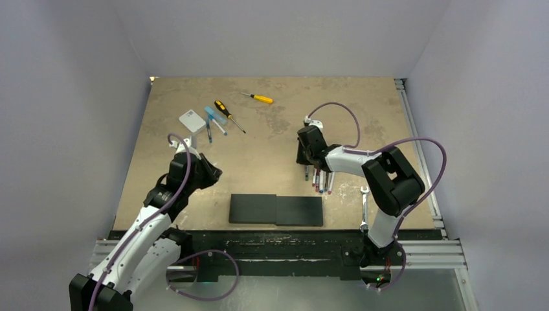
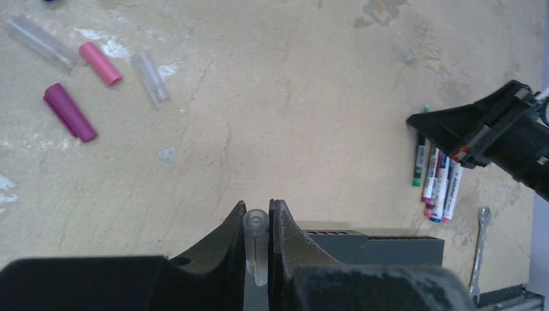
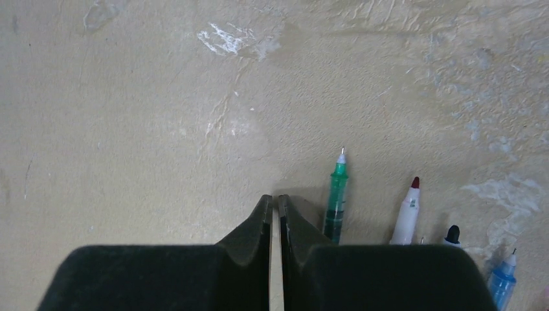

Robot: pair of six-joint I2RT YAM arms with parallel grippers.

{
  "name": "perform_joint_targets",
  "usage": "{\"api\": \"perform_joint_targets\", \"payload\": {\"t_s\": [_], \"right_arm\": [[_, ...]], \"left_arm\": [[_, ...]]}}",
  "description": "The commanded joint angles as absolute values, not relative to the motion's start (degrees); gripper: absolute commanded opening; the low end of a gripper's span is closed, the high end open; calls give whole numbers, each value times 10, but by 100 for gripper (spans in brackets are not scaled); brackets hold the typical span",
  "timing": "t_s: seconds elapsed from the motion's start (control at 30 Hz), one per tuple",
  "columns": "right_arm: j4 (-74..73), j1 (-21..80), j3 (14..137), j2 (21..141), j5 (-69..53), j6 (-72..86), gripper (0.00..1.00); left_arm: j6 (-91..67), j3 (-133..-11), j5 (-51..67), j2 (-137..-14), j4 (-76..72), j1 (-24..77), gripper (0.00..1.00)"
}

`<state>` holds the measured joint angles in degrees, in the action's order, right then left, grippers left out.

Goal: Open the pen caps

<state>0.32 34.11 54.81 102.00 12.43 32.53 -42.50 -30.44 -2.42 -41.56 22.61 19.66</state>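
White enclosure walls stand around a worn tan tabletop, scuffed pale in patches, with metal rails along its right and near edges. Two black slabs lie flat side by side at the near middle.

From above, the left gripper hangs over the left half and the right gripper is at the top of a bundle of pens, with a wrench just to their right. Only this view shows the far end: a white box, a black-and-yellow screwdriver and a yellow screwdriver.

The left wrist camera alone shows that the left gripper's jaws are pinched on a clear pen cap, upright between them. It also shows the loose caps on the table: a magenta cap, a pink cap and two clear caps.

The right wrist camera shows its jaws closed to a sliver with nothing between them. Just beside them lie uncapped tips: a green pen, a red-tipped marker and a blue pen.
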Motion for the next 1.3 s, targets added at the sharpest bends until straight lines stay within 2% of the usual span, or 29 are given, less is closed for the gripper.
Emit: {"api": "perform_joint_targets", "payload": {"t_s": [0.0, 0.77, 0.83, 0.93, 1.1, 1.27], "right_arm": [[-3, 334, 521, 1010, 131, 330, 9], [-3, 326, 458, 924, 152, 325, 10], [30, 326, 446, 901, 136, 323, 11], [91, 326, 429, 856, 100, 300, 16], [160, 326, 406, 799, 2, 278, 35], [184, 330, 383, 764, -53, 280, 44]], "left_arm": [[-457, -320, -70, -430, 236, 198, 0], [-525, -316, -183, -462, 248, 197, 0], [-523, -321, -196, -463, 248, 196, 0], [-519, -334, -211, -477, 246, 196, 0], [-493, -367, -245, -548, 233, 193, 0], [-461, -409, -266, -645, 227, 189, 0]]}}
